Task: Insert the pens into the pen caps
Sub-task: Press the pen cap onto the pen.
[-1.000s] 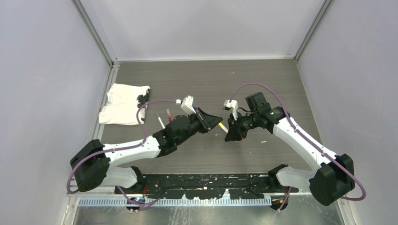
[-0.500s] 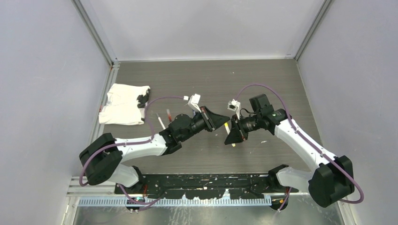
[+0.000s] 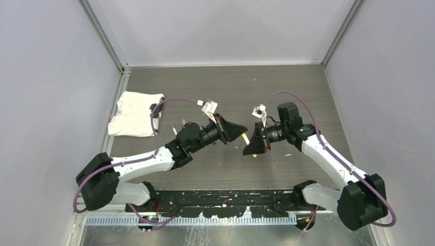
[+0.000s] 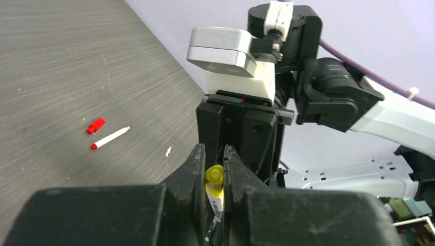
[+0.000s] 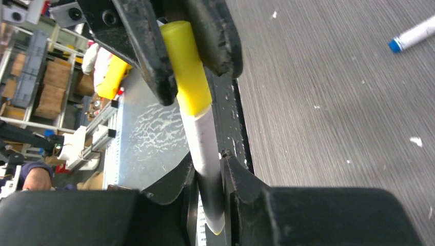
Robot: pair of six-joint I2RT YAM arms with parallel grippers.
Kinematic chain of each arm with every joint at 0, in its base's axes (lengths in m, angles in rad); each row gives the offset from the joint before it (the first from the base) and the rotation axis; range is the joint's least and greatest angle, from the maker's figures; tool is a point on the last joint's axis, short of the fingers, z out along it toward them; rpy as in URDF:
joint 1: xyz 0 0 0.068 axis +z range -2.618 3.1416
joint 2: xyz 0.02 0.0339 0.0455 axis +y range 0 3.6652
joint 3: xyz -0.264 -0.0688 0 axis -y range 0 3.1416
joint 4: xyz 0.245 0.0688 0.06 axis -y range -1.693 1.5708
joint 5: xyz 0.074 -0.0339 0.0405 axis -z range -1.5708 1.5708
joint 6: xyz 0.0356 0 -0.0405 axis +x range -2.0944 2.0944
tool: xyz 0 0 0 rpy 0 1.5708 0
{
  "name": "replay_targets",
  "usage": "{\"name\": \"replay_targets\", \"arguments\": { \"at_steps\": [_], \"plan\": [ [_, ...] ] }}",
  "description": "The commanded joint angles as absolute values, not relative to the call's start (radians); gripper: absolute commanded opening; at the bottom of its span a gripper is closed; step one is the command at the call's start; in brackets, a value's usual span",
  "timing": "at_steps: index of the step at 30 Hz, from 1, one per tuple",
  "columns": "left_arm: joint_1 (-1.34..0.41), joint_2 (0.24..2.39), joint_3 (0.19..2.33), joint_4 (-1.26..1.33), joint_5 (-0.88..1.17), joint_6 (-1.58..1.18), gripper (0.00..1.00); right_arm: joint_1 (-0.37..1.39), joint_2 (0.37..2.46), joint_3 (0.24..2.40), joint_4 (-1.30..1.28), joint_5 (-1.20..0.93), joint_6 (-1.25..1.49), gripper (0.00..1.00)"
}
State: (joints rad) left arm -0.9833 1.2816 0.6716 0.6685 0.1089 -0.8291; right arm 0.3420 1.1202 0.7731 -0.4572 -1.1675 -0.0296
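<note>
While left jaws pinch yellow cap (image 5: pixel 187 66), right jaws clamp white pen (image 5: pixel 205 148); cap sits on pen's end.

A dark grey, wood-grained tabletop (image 3: pixel 287 87) is enclosed by plain pale lilac walls: a back wall (image 3: pixel 220 31) at its far edge, a left wall (image 3: pixel 46 102) and a right wall (image 3: pixel 390 92) at its sides. Aluminium posts (image 3: pixel 105 36) are set at its far corners. A black rail (image 3: pixel 225 197) is fixed along its near edge. Even, soft light is cast over it. Cardboard boxes (image 5: pixel 48 87) are seen beyond the tabletop.
</note>
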Motion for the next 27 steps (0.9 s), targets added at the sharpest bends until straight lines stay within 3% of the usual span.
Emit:
{"name": "replay_targets", "arguments": {
  "at_steps": [1,6,9,16,21,27],
  "plan": [
    [-1.133,1.318,0.561,0.495,0.679,-0.747,0.01,0.251,1.122,0.826,0.231,-1.159,0.231,0.00],
    [-1.133,1.400,0.554,0.715,0.738,-0.812,0.00,0.256,1.121,0.841,0.176,-1.112,0.181,0.01],
    [-1.135,1.460,0.560,0.773,0.784,-0.912,0.01,0.270,1.112,0.941,-0.184,-0.972,-0.088,0.01],
    [-1.152,1.433,0.594,0.314,0.719,-0.842,0.01,0.283,1.086,1.010,-0.346,-0.735,-0.242,0.01],
    [-1.193,1.427,0.706,-0.062,0.573,-0.707,0.00,0.287,1.086,1.005,-0.350,-0.702,-0.251,0.01],
    [-1.172,1.372,0.631,0.270,0.516,-0.878,0.01,0.309,1.098,0.958,-0.332,-0.863,-0.263,0.01]
  ]
}}
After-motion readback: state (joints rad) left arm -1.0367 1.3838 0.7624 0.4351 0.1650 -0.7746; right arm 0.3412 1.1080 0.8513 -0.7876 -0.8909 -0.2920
